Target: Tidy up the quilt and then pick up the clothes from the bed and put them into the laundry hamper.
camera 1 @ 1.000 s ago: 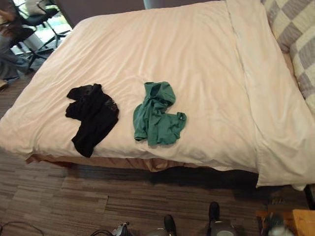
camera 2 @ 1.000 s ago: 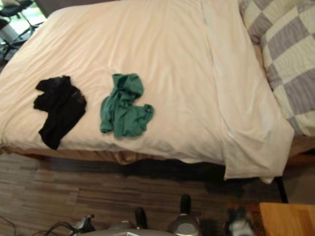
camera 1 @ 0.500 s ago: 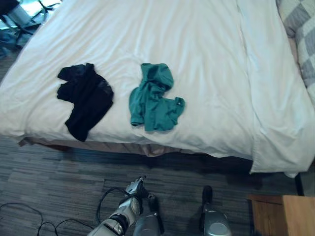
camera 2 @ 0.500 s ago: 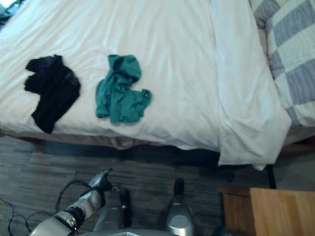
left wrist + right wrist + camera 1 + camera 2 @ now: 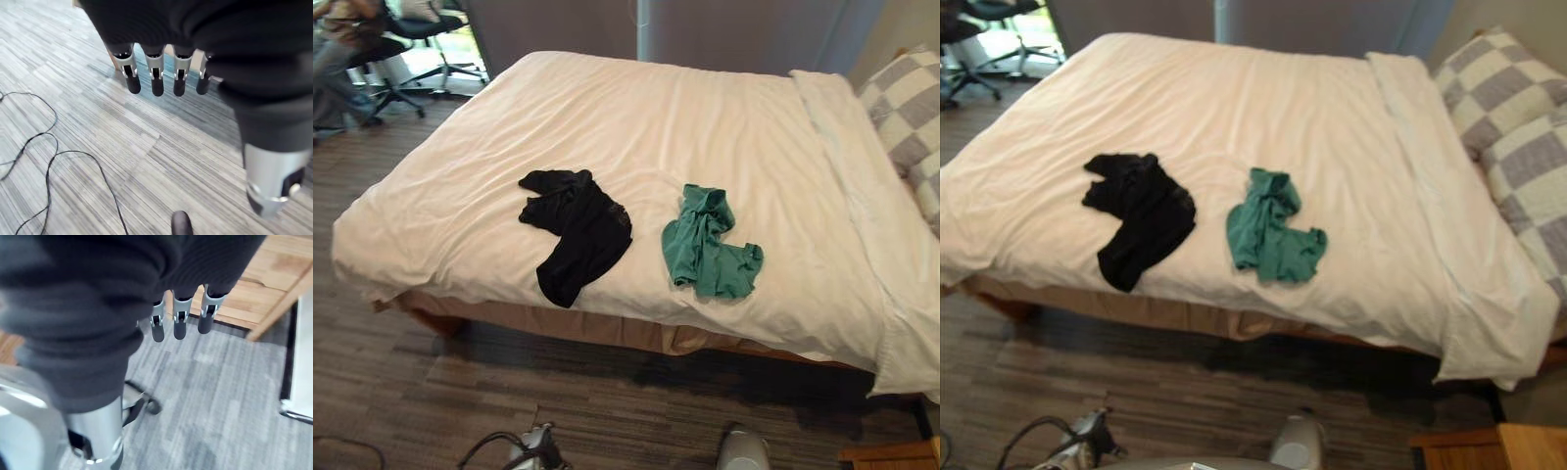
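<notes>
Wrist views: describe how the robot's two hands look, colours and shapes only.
The left hand has a dark ribbed cover over its back and wrist, with a row of silver fingers ending in rounded dark tips. Its thumb is a thick silver cylinder, darker at its tip. The right hand matches: dark ribbed cover, silver dark-tipped fingers, and a silver thumb with a black band.

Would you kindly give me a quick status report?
Left hand and right hand open, empty, over floor. Black garment and green garment on quilt. Nothing blocking.
</notes>
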Available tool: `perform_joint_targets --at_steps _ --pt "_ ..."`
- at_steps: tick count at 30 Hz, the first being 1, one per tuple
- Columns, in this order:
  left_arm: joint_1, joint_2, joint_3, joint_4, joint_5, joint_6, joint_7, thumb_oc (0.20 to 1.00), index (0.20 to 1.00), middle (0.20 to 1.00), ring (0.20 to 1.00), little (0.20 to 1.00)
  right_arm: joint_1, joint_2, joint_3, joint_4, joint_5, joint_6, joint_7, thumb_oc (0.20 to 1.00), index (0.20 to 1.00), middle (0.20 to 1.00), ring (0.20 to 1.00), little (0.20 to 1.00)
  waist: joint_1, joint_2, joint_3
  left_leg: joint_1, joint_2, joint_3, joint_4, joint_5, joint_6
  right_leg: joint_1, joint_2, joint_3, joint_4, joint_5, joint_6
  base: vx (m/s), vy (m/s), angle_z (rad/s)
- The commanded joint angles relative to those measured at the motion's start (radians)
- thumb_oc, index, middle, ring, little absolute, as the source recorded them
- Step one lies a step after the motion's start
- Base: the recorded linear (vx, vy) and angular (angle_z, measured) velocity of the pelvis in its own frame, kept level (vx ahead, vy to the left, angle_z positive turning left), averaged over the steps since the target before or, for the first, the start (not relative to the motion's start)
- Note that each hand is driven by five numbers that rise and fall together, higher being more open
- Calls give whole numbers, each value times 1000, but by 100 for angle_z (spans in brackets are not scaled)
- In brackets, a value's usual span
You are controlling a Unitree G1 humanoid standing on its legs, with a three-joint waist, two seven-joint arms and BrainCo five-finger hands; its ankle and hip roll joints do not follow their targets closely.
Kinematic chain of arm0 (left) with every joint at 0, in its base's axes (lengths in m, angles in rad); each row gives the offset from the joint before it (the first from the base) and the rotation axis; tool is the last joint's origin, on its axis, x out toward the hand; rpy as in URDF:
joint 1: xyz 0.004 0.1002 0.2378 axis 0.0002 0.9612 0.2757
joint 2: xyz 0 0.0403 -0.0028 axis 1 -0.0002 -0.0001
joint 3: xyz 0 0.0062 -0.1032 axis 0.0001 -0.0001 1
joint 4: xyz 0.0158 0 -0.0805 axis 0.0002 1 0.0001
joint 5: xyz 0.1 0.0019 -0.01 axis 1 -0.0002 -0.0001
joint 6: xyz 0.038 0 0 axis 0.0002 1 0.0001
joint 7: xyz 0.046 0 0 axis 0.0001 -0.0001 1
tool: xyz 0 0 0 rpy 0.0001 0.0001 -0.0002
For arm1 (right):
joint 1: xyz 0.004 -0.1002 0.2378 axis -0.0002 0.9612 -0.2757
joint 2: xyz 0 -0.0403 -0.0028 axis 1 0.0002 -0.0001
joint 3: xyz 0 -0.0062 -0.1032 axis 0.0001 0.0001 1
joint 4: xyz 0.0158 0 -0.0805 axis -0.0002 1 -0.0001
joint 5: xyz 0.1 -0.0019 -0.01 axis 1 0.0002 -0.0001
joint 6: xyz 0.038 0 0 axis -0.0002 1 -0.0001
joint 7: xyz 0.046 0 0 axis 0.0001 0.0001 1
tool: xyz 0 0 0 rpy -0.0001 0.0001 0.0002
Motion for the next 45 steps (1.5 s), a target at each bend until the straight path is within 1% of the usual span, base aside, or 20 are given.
perform_joint_targets --at_steps 1,2,5,7,8,9,10,11,12,14,18,20,24,26,28,30,32,36,42,45 --pt "-23 -6 22 -13 69 -4 -14 1000 1000 1000 1000 1000 -115 -81 45 9 -20 -7 -14 1000 1000 1000 1000 1000 -8 1 88 -18 -45 -22 173 -223 -26 177 98 -28 -263 -66 -15 233 289 6" --pt "-23 -7 21 -12 68 -5 -14 1000 1000 1000 1000 1000 -114 -81 45 8 -20 -7 -14 1000 1000 1000 1000 1000 -11 3 90 -22 -40 -26 186 -231 -27 182 100 -32 -267 -66 -17 330 245 2" --pt "-32 -30 65 -66 -56 -19 34 1000 1000 1000 1000 1000 -172 -115 113 23 -76 9 -12 1000 1000 1000 1000 1000 54 14 154 -290 72 -82 834 -57 -211 294 109 -15 -382 -89 -120 129 75 50" --pt "-45 -29 73 -80 -99 -20 54 1000 1000 1000 1000 1000 -184 -123 114 23 -73 9 -17 1000 1000 1000 1000 1000 66 3 169 -355 88 -122 897 -62 -214 308 102 -14 -401 -85 -119 39 177 -9" --pt "-54 -38 72 -93 -130 -36 78 1000 1000 1000 1000 1000 -196 -112 109 14 -71 4 -29 1000 1000 1000 1000 1000 66 16 156 -331 149 -152 747 -81 -189 318 79 -7 -435 -72 -76 125 276 -52" --pt "-54 -39 71 -92 -130 -36 78 1000 1000 1000 1000 1000 -196 -113 109 14 -71 4 -29 1000 1000 1000 1000 1000 67 15 157 -326 147 -149 742 -80 -189 320 78 -6 -436 -72 -75 243 750 -56" --pt "-58 -56 45 -97 -108 -47 86 1000 1000 1000 1000 1000 -224 -107 119 -18 -73 -3 -31 1000 1000 1000 1000 1000 54 46 123 -243 197 -152 445 -86 -167 316 27 21 -468 -49 -10 157 757 -47" --pt "-56 -62 33 -97 -91 -55 88 1000 1000 1000 1000 1000 -240 -113 133 -52 -81 -13 -25 1000 1000 1000 1000 1000 57 51 101 -184 191 -143 231 -33 -154 300 -6 49 -487 -19 19 231 992 -55" --pt "-57 -58 19 -104 -78 -52 98 1000 1000 1000 1000 1000 -255 -116 174 -86 -106 -25 -24 1000 1000 1000 1000 1000 72 60 88 -170 192 -227 135 -11 -155 283 -23 90 -492 -10 35 113 519 -54" --pt "-69 -72 -19 -99 -62 -64 87 1000 1000 1000 1000 1000 -260 -115 190 -93 -144 -31 -12 1000 1000 1000 1000 1000 70 68 66 -108 176 -316 36 -40 -162 280 -52 140 -478 8 54 196 645 -116" --pt "-144 -60 -96 -122 12 -56 66 1000 1000 1000 1000 1000 -285 -69 187 -109 -144 -11 -15 1000 1000 1000 1000 1000 49 15 57 -69 80 -237 11 -85 -125 221 -136 180 -450 141 94 44 518 -56" --pt "-145 -41 -93 -142 17 -55 66 1000 1000 1000 1000 1000 -288 -49 190 -120 -119 -17 -14 1000 1000 1000 1000 1000 55 19 63 -49 55 -187 16 -104 -94 178 -128 106 -399 121 75 -52 381 -110" --pt "-116 -27 -25 -131 -53 -47 65 1000 1000 1000 1000 1000 -252 -55 165 -99 -80 -23 -20 1000 1000 1000 1000 1000 50 22 68 -44 -6 -207 9 -102 -48 196 66 209 -261 -22 37 -22 280 -60" --pt "-76 -20 38 -83 -88 -42 77 1000 1000 1000 1000 1000 -225 -58 117 -71 -41 -17 -35 1000 1000 1000 1000 1000 70 13 55 -40 -36 -214 7 -111 -40 250 62 170 -299 -40 17 17 117 27" --pt "-59 -17 71 -69 -110 -37 89 1000 1000 1000 1000 1000 -221 -63 94 -61 -17 -16 -44 1000 1000 1000 1000 1000 68 11 46 -43 -36 -207 6 -109 -40 249 64 183 -315 -27 19 30 1 9" --pt "24 34 282 -71 -317 -63 149 1000 1000 1000 1000 1000 -189 -113 -21 -71 58 -24 -91 1000 1000 1000 1000 1000 75 10 35 -30 -31 -192 9 -109 -41 269 57 205 -366 1 27 64 -24 -1" --pt "61 57 350 -95 -380 -77 167 1000 1000 1000 1000 1000 -163 -144 -74 -129 80 -31 -109 1000 1000 1000 1000 1000 77 9 28 -27 -32 -188 8 -105 -43 283 51 198 -383 5 28 56 -8 -10" --pt "226 192 606 -441 -523 -162 196 1000 1000 1000 1000 1000 18 -319 -229 -494 -51 -61 -124 1000 1000 1000 1000 1000 75 9 14 -6 -25 -202 6 -107 -59 342 39 169 -434 3 40 71 -34 6" --pt "154 374 642 -860 -389 -225 234 1000 1000 1000 1000 1000 -12 -520 -235 -733 -244 -104 -122 1000 1000 1000 1000 1000 85 13 14 10 -11 -213 6 -108 -76 385 32 130 -459 -7 46 12 -46 14" --pt "82 379 591 -880 -363 -230 244 1000 1000 1000 1000 1000 -64 -546 -192 -787 -283 -116 -121 1000 1000 1000 1000 1000 83 14 16 4 -7 -209 6 -100 -80 384 33 129 -470 -1 43 -15 -26 1"
